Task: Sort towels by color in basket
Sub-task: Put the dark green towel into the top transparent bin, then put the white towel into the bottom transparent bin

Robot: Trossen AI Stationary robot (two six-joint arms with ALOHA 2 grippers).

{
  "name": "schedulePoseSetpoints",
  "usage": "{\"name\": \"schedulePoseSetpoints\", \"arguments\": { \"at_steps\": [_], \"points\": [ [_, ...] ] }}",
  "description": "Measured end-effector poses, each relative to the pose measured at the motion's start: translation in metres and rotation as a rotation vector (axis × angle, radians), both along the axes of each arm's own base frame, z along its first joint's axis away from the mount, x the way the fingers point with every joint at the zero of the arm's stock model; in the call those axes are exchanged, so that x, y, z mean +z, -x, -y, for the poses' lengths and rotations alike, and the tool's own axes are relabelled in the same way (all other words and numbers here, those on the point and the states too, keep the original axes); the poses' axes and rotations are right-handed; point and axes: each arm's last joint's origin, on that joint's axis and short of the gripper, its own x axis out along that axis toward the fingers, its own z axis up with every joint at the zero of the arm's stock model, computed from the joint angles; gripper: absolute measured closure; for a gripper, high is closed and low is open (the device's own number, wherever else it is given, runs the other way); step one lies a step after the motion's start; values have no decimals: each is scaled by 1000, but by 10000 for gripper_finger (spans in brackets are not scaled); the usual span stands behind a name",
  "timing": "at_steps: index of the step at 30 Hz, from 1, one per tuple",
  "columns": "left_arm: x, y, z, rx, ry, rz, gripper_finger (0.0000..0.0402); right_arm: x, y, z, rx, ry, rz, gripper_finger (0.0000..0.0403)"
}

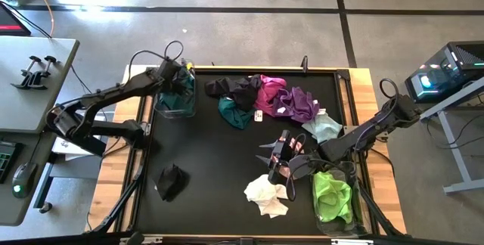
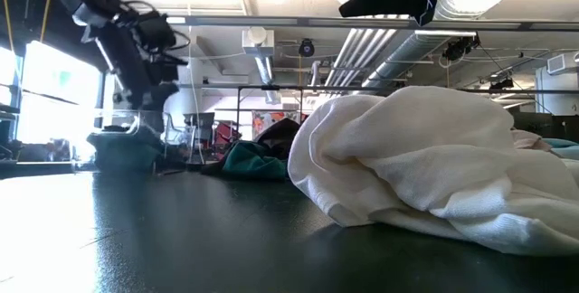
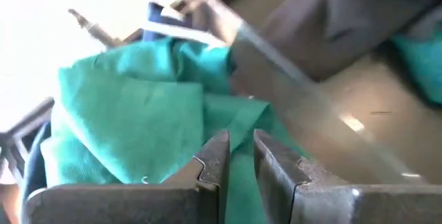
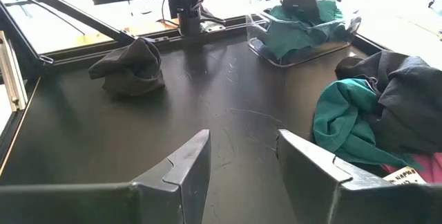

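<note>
High view: the left gripper (image 1: pixel 179 75) hangs over a clear plastic bin (image 1: pixel 175 100) of teal cloths at the bench's far left corner. The right gripper (image 1: pixel 281 156) hovers near the right edge, beside a clear bin of lime green towels (image 1: pixel 333 196); a crumpled white towel (image 1: pixel 266 196) lies nearby.

Low view: the white towel (image 2: pixel 425 166) fills the foreground.

Left wrist view: narrow fingers (image 3: pixel 214 162) stand above a teal towel (image 3: pixel 138 113), grasping nothing.

Right wrist view: fingers (image 4: pixel 186 165) spread wide and empty; a black towel (image 4: pixel 130 66) lies apart.
</note>
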Motion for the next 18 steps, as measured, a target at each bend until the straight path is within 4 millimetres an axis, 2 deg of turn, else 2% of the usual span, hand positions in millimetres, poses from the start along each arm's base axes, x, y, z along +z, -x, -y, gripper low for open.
{"name": "schedulePoseSetpoints", "arguments": {
  "at_steps": [5,12,18],
  "points": [
    [17,-8,24,-68,40,-2,349,0,0,0,-2,-6,2,242],
    [35,-8,82,-174,60,145,349,0,0,0,-3,-9,3,242],
    [54,-8,131,-338,57,319,349,0,0,0,-6,-15,5,242]
  ]
}}
